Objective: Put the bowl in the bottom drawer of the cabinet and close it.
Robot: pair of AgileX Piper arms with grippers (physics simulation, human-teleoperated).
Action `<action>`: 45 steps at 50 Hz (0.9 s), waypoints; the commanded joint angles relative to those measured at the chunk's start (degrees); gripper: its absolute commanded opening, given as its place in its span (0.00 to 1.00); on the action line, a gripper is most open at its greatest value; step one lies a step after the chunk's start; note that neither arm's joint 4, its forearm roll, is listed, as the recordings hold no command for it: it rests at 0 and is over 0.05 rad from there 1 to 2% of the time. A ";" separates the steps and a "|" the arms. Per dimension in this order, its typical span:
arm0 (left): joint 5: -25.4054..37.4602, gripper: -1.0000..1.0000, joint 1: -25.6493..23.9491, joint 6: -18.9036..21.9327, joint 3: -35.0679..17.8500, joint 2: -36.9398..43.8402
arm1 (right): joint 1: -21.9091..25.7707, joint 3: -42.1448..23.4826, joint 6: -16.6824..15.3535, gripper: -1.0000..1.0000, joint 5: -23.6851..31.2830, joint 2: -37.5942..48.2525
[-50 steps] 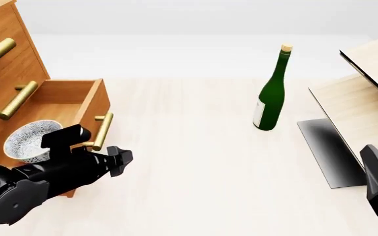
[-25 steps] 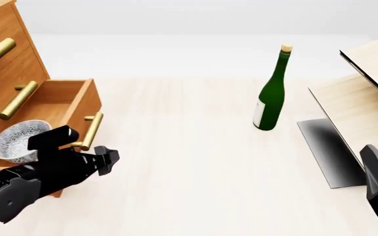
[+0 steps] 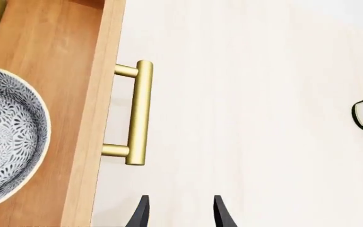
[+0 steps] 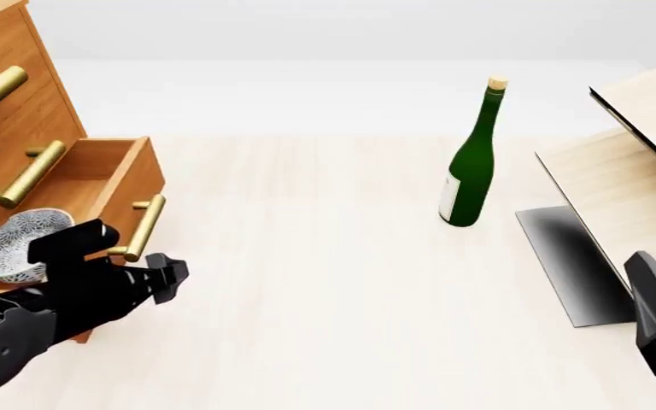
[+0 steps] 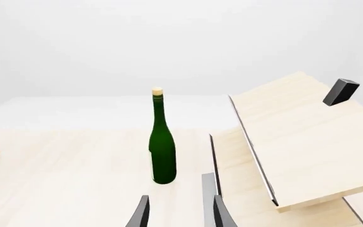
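Fingers of my left tool (image 3: 178, 213) sit a little apart and hold nothing. They are low by the front of the bottom drawer (image 4: 109, 175), close to its brass handle (image 3: 137, 113) but not touching it in the wrist view. The handle's long side runs across the drawer front, and the drawer has to slide straight back into the cabinet (image 4: 9, 102). So I think my push should go at the drawer front, toward the cabinet side. My left arm is much nearer than my right one.

The bowl (image 4: 14, 243) is already inside the drawer, sitting flat on its wood floor. The drawer is part way out, so I think closing it is what is left.

My right tool (image 5: 178, 213) is far off on the other side of the bench (image 4: 328, 282). Its fingers are a little apart too, with nothing between them.

Farther out stands a green bottle (image 4: 471, 158), upright, well away from the drawer. Pale wood panels (image 4: 624, 179) lean on the right. Nothing stands between my left tool and the drawer front.
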 commanded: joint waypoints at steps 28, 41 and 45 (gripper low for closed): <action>-0.11 1.00 9.62 4.13 1.19 -0.46 | -0.01 0.00 0.01 1.00 0.00 -0.01; 0.00 1.00 13.16 5.73 1.35 -0.82 | -0.01 0.00 -0.01 1.00 0.00 0.00; 0.00 1.00 14.88 6.95 1.62 -0.83 | 0.00 0.00 0.00 1.00 -0.01 0.01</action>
